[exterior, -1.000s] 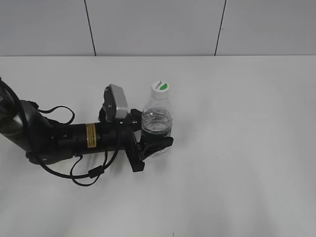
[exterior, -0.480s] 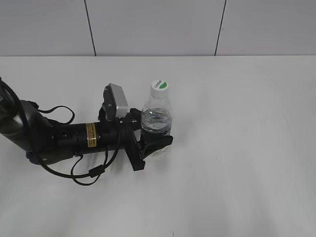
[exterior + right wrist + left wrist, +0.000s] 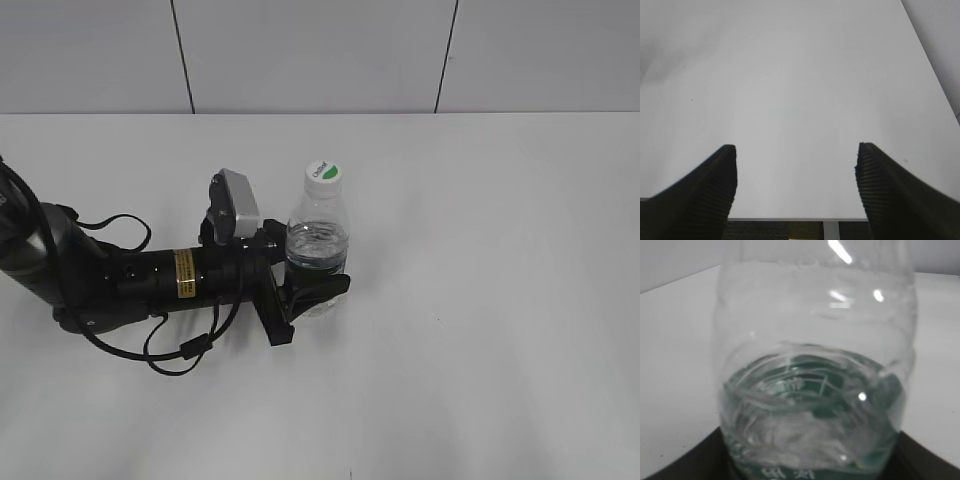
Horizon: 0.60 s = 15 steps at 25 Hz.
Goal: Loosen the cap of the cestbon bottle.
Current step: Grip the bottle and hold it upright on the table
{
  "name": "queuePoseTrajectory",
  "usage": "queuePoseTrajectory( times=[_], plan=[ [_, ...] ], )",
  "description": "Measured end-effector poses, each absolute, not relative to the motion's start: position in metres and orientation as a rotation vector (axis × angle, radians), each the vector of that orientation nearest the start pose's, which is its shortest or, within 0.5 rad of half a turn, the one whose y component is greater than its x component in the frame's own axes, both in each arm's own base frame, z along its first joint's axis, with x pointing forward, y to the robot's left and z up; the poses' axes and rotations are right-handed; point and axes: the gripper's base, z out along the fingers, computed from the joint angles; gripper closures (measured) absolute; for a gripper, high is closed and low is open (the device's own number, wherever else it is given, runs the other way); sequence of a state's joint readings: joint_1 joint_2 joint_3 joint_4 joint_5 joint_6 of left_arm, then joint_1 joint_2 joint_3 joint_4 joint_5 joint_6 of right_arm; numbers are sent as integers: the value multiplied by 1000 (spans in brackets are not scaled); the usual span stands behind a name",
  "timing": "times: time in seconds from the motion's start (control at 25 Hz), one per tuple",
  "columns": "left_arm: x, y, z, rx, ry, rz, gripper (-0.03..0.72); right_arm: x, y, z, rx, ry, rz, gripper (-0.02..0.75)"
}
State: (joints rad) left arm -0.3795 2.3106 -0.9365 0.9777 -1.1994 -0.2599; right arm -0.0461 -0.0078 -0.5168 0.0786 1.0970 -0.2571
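Since a second ago the cestbon bottle [image 3: 318, 243] has shifted a little toward 9 o'clock in the exterior view, its top drifting from slightly further right, while the left gripper [image 3: 310, 285] has stayed still; everything else looks unchanged.

Largest of all is the white table [image 3: 480, 300], which fills the exterior view below a pale panelled wall [image 3: 320, 50] crossed by two dark seams. On it, from the 9 o'clock edge, the black left arm [image 3: 150, 278] lies low along the surface, with a yellow label on its barrel, loose cables looping beneath, and a grey wrist camera [image 3: 238, 205] standing up near its end.

At that end the left gripper is clenched around the lower body of the bottle, one black finger passing in front of it at about 6 o'clock. The bottle stands upright near the middle of the table, slightly toward 9 o'clock of centre. Through the left wrist view its clear ribbed wall [image 3: 815, 365] fills the frame, with green showing through.

The right gripper [image 3: 795, 190] is released, its two ribbed black fingers [image 3: 715, 190] wide apart over bare table, holding nothing.

Smallest is the cap [image 3: 323, 172], white with a green mark, seated on the neck at the bottle's 12 o'clock.
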Motion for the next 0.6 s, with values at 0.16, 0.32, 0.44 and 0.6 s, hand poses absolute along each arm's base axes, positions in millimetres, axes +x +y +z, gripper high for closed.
queuePoseTrajectory(
  times=[0.16, 0.32, 0.44, 0.6],
  plan=[
    [314, -200, 53, 1104, 1512, -927, 279, -9, 7, 279, -223, 2042, -85, 174],
    [314, -200, 53, 1097, 1516, -923, 279, -9, 7, 279, -223, 2042, -89, 174],
    [314, -200, 53, 1095, 1517, -921, 279, -4, 6, 286, -229, 2033, -103, 174],
    [315, -200, 53, 1091, 1520, -919, 279, 26, 4, 307, -277, 2046, -136, 174]
  ],
)
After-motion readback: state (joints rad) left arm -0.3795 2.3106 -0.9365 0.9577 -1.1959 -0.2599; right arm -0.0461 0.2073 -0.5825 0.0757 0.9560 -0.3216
